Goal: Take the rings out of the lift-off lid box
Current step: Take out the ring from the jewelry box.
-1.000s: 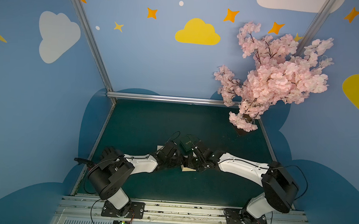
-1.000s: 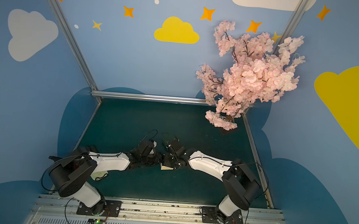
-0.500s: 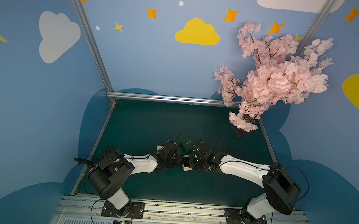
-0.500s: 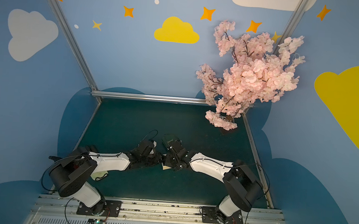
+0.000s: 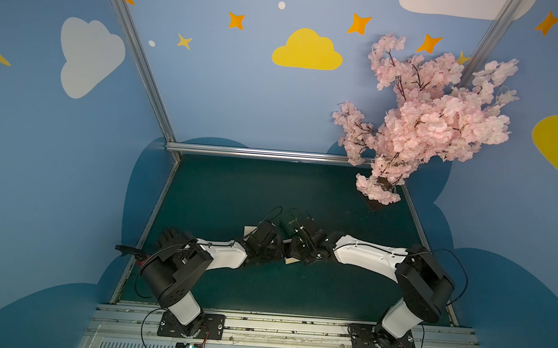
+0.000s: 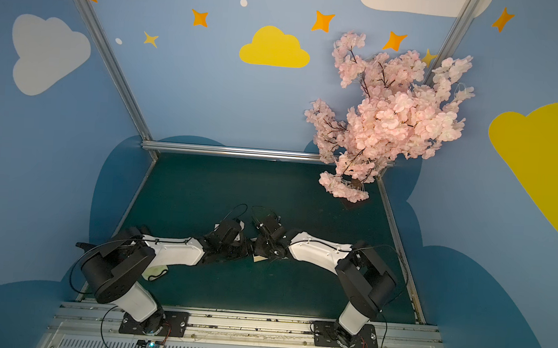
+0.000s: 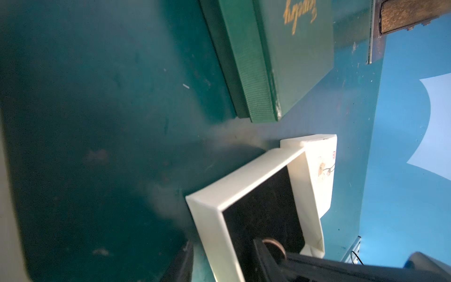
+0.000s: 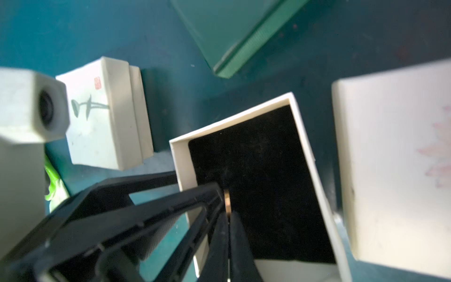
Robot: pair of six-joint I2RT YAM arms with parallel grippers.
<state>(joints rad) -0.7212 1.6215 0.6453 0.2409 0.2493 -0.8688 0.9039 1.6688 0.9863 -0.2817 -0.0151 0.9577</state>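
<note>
Two jaws of the right gripper [image 8: 229, 216] press together on one thin ring [image 8: 227, 201], over the black floor of the white box [image 8: 231, 122]. The left gripper [image 8: 195, 182] stands narrow astride one box wall; if it pinches, I cannot tell. The left arm [image 5: 221, 253] and right arm [image 5: 366, 258] reach low and inward above the table [image 5: 270, 187]. The ring is edge-on, flat sides against the jaws.

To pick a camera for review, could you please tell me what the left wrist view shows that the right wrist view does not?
Only the left wrist view shows the gold lettering on the green box. Only the right wrist view shows the white lid with a pink print and a white camera housing. Both show the green box, the open white box, the small stamped box and the ring.
</note>
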